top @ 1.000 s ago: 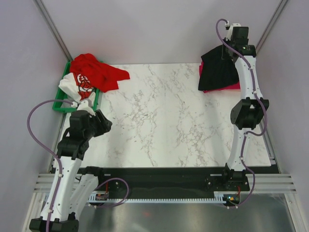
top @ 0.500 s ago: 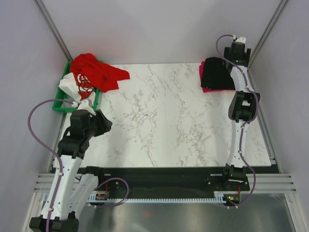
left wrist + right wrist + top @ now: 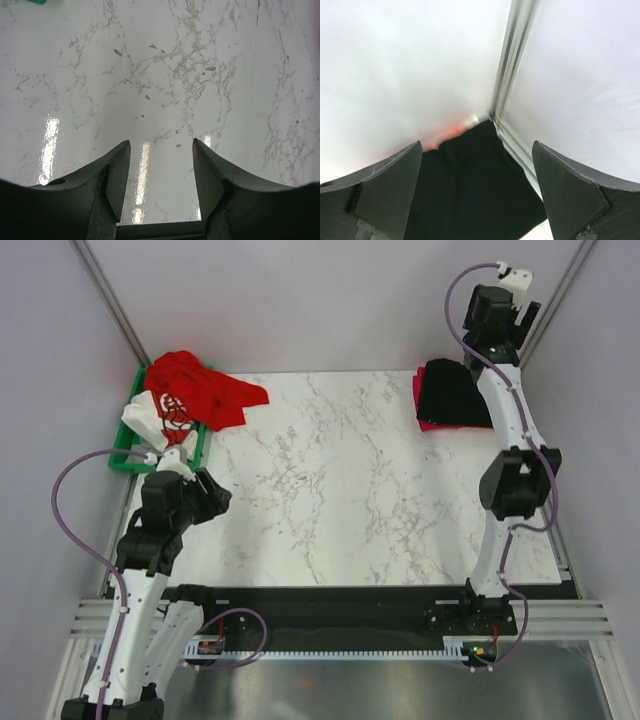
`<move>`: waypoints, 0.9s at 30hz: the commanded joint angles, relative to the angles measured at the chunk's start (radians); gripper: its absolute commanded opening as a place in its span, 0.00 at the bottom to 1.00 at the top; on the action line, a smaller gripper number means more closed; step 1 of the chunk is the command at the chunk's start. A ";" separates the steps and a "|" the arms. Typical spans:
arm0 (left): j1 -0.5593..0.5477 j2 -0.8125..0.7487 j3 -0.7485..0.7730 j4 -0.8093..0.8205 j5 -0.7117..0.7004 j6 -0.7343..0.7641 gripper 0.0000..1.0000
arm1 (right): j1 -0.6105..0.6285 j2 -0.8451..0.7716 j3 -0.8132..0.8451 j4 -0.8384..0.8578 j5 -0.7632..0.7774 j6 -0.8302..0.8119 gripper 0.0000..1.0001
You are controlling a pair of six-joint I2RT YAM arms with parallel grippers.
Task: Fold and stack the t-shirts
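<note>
Judging by the far right corner, half the job looked done: the black t-shirt (image 3: 455, 392) lay folded on the crimson-pink t-shirt (image 3: 450, 426), close to the worktop (image 3: 340, 470) edge and the side wall. The red t-shirt (image 3: 205, 390) and white t-shirt (image 3: 160, 418) lay crumpled over the green bin (image 3: 125, 462) at far left. The right tool (image 3: 476, 146) hung above the stack, spread wide and empty. The left tool (image 3: 160, 145), parted and empty, hovered near the bin over bare marble. Between the heaps lay broad room for folding.

Top overhead, L wrist near table (image 3: 150, 75), R sees black tee (image 3: 470, 190)
</note>
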 commanded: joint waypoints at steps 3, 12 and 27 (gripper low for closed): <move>0.007 -0.028 0.000 0.022 -0.003 -0.022 0.62 | 0.040 -0.427 -0.147 -0.033 -0.030 0.162 0.98; 0.007 -0.042 0.007 0.028 0.039 -0.009 0.63 | 0.158 -0.949 -0.826 -0.150 -0.659 0.470 0.98; 0.007 -0.023 -0.006 0.037 0.027 -0.006 0.63 | 0.203 -1.703 -1.566 -0.245 -0.833 0.650 0.98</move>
